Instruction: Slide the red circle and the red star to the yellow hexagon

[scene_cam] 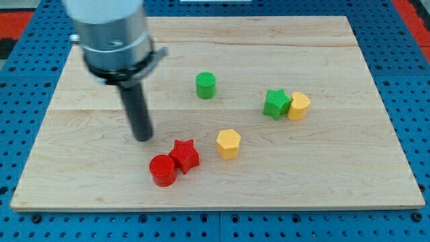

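The red circle (162,170) lies near the view's bottom, touching the red star (185,155) just to its upper right. The yellow hexagon (228,143) sits a short gap to the right of the red star. My tip (143,138) rests on the board up and to the left of the red circle, a small gap away from both red blocks. The rod rises from it to the arm's grey housing at the view's top left.
A green circle (206,85) stands above the centre. A green star (276,103) touches a yellow heart-like block (299,106) at the right. The wooden board (336,168) lies on a blue pegboard, its bottom edge close below the red circle.
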You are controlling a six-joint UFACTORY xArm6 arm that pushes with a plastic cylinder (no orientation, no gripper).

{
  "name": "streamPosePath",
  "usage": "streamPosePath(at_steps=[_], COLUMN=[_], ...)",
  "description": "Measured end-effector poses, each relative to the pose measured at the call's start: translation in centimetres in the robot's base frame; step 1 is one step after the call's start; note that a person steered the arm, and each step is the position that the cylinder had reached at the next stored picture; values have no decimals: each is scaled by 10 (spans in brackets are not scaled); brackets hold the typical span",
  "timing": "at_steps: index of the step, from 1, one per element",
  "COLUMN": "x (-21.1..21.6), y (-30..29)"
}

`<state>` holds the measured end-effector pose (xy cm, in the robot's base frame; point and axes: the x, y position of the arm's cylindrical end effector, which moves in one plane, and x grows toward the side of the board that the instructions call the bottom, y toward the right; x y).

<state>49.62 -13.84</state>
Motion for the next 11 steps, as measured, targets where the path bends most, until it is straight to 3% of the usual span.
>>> streamPosePath(at_steps=[2, 4, 9, 10, 11], x=[92, 93, 67, 84, 119], y=[-21, 28, 74, 72, 135])
